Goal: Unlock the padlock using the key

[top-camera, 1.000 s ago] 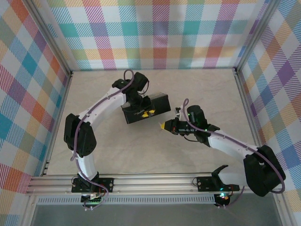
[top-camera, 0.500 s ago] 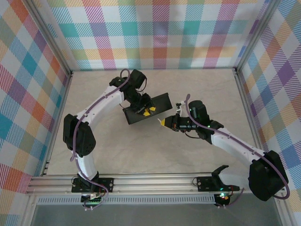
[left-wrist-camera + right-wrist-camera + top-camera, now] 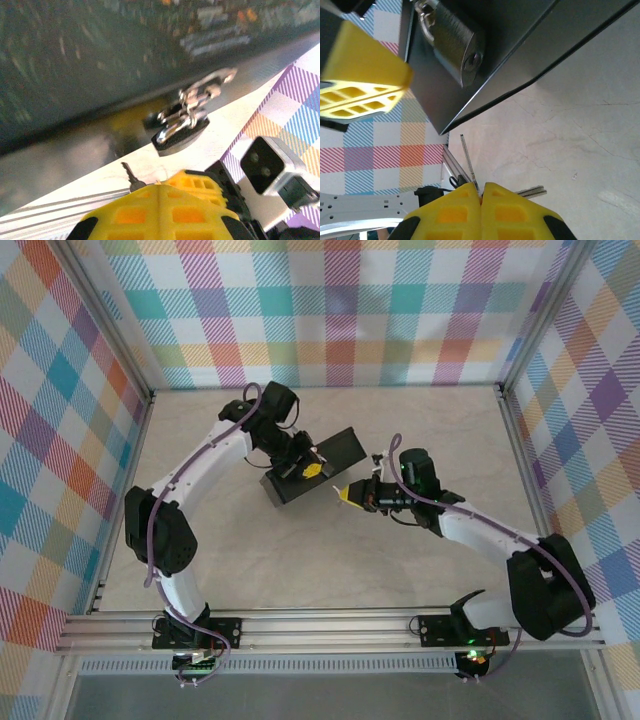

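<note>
Pale bench (image 3: 300, 565) is carrying a box (image 3: 290, 488); right claw (image 3: 481, 189) is pinching the key (image 3: 466, 154) near the padlock (image 3: 451, 36), left claw (image 3: 159, 189) is resting closed

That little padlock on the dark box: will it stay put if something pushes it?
Probably not: the padlock hangs by its shackle against the box, so it would likely swing. Its smooth rounded metal looks slippery, and probably heavy for its size.

Metal finishes
A brushed sheen is shown by the small silvery-grey metal padlock (image 3: 451, 40); the thin silvery metal key (image 3: 468, 161) is seen polished.
</note>
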Robot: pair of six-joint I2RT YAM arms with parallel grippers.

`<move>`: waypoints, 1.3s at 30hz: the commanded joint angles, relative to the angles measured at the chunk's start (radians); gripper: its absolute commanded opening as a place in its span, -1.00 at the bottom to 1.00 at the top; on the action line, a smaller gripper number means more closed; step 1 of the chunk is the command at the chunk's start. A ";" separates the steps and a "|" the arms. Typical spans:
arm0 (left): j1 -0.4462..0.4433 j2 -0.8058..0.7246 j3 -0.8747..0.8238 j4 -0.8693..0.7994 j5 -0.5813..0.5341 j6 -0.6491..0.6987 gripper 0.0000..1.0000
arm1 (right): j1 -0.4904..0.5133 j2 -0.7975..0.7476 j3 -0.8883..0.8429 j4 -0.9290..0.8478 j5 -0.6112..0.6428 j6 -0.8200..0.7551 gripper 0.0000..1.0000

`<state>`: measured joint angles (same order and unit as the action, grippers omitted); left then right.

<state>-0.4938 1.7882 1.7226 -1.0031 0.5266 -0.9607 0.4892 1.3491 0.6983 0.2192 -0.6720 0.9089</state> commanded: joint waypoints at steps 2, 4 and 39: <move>0.021 -0.011 -0.005 -0.020 0.003 0.027 -0.91 | -0.003 0.016 0.011 0.048 -0.019 -0.009 -1.00; 0.031 -0.010 -0.002 -0.021 -0.015 0.035 -0.91 | -0.006 0.022 0.025 0.033 -0.017 -0.021 -1.00; -0.731 0.125 -0.235 0.137 -0.862 -0.429 0.48 | -0.444 -0.223 -0.075 -0.483 0.016 -0.294 -1.00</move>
<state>-1.1843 1.8599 1.5040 -0.9264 -0.2440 -1.2888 0.0608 1.1629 0.6533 -0.2325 -0.6704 0.6472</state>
